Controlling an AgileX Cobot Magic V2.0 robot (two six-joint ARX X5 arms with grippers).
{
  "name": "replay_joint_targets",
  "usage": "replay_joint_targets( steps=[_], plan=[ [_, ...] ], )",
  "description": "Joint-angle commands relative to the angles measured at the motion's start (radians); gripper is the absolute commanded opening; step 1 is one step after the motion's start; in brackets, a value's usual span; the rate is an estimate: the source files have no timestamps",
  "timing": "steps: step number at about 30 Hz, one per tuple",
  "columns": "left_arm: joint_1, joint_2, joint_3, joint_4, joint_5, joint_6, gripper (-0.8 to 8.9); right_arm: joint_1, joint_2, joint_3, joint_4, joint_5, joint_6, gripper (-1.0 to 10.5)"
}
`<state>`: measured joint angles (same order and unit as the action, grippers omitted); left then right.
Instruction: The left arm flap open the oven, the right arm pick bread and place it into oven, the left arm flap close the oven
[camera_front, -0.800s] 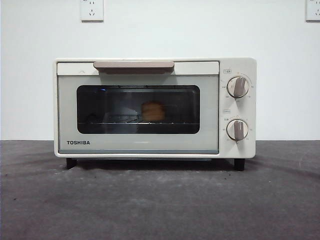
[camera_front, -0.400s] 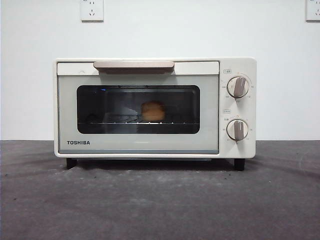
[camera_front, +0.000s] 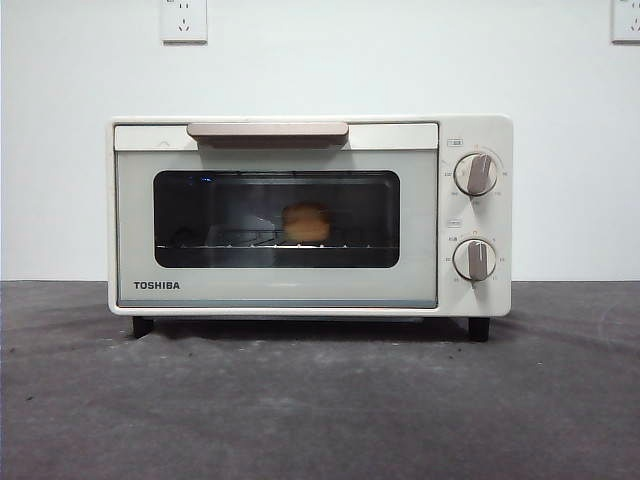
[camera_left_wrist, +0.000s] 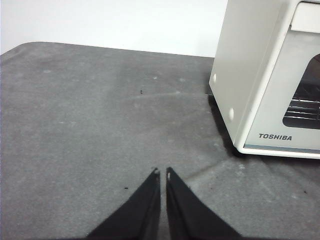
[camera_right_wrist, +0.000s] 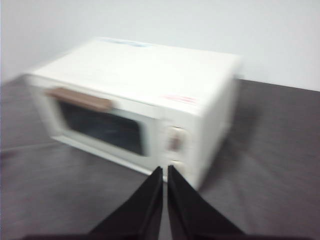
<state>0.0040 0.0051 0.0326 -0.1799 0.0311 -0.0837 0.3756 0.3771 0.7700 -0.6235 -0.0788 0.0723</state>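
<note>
The cream-white TOSHIBA oven (camera_front: 310, 215) stands in the middle of the dark table with its door shut. The golden bread (camera_front: 306, 222) rests on the wire rack inside, seen through the dark glass window. My left gripper (camera_left_wrist: 162, 173) is shut and empty, low over the table, off the oven's (camera_left_wrist: 260, 80) left side. My right gripper (camera_right_wrist: 164, 170) is shut and empty, held high in front of the oven's (camera_right_wrist: 145, 95) knob side; that view is blurred. Neither gripper shows in the front view.
A white wall with two sockets (camera_front: 184, 20) stands behind the oven. The dark grey table (camera_front: 320, 400) spreads in front of and beside the oven. The beige bar handle (camera_front: 267, 130) and two knobs (camera_front: 475, 173) face forward.
</note>
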Motion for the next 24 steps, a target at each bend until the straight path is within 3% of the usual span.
replay_joint_targets(
  steps=[1, 10, 24],
  plan=[
    [-0.001, -0.002, -0.021, -0.007, -0.002, 0.016, 0.29, -0.094, -0.066, -0.125, 0.124, 0.000, -0.070, 0.1],
    [-0.001, -0.002, -0.021, -0.007, -0.002, 0.016, 0.29, -0.299, -0.255, -0.517, 0.421, 0.009, -0.084, 0.1],
    [-0.001, -0.002, -0.021, -0.007, -0.002, 0.016, 0.29, -0.369, -0.351, -0.716, 0.441, 0.104, -0.082, 0.1]
  ],
)
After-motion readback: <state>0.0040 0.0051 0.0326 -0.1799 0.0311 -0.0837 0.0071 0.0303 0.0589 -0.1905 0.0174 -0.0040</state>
